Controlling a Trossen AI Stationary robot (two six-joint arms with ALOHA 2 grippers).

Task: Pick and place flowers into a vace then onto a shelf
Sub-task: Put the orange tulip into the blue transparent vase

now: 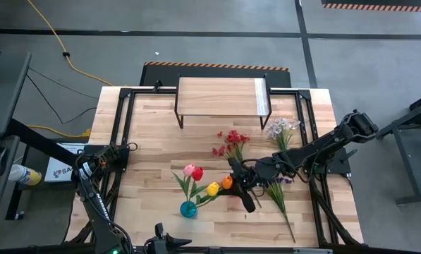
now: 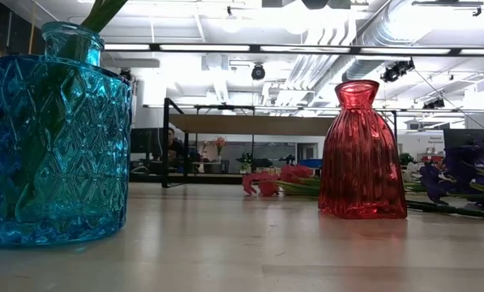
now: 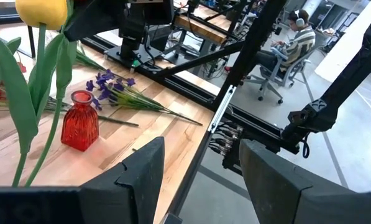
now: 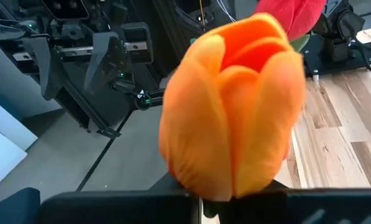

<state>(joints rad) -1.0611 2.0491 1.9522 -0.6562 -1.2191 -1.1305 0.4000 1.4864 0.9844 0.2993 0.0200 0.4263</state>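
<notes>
Your right gripper (image 1: 233,182) sits near the middle of the table with its jaws closed on the orange tulip (image 4: 232,106), whose head fills the right wrist view; in the high view that bloom (image 1: 227,183) lies just right of the blue vase (image 1: 188,209), which already holds the pink, red and yellow tulips (image 1: 194,171). Your left gripper (image 3: 201,177) waits at the near left of the table, jaws open and empty. The red sprig (image 1: 230,141), white sprig (image 1: 282,130) and purple sprig (image 1: 281,185) lie loose on the wood, and the shelf (image 1: 221,97) stands empty at the far edge. A red vase (image 2: 361,154) stands beside the purple sprig. The risk here is the crowded blue vase: if you bring the stem in at a slant, it may catch the narrow neck or the leaves already inside, tipping the vase or dragging out a seated flower.
</notes>
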